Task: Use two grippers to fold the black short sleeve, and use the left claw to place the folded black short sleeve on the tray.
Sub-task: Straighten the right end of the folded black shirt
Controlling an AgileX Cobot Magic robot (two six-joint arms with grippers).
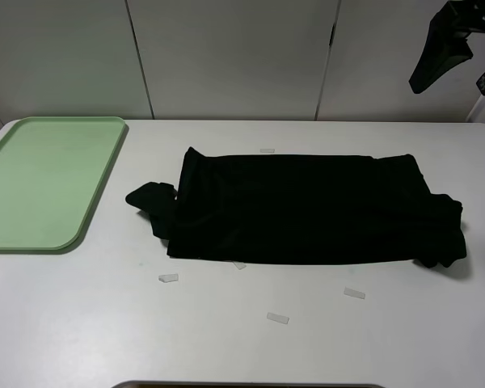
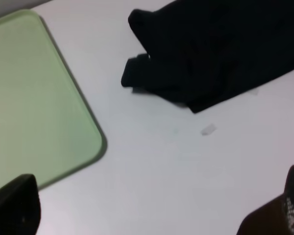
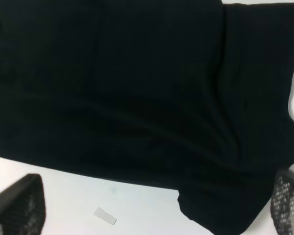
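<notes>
The black short sleeve (image 1: pixel 299 208) lies folded into a long band across the middle of the white table, with one sleeve poking out at its left end and a bunched part at its right end. The pale green tray (image 1: pixel 87 212) sits at the table's left and holds nothing. My right gripper (image 1: pixel 465 69) hangs open high at the back right. In the right wrist view the shirt (image 3: pixel 137 88) fills the frame beneath the open gripper (image 3: pixel 152 208). My left gripper (image 2: pixel 149 210) is open high over the table's front, nearer than the tray (image 2: pixel 63 93) and the shirt. Neither gripper touches anything.
Small pale tape scraps (image 1: pixel 168 277) (image 1: pixel 277 318) (image 1: pixel 354 293) lie on the table in front of the shirt, and one (image 1: pixel 267 150) lies behind it. A grey panelled wall stands behind the table. A dark edge (image 1: pixel 250 385) shows at the table's front.
</notes>
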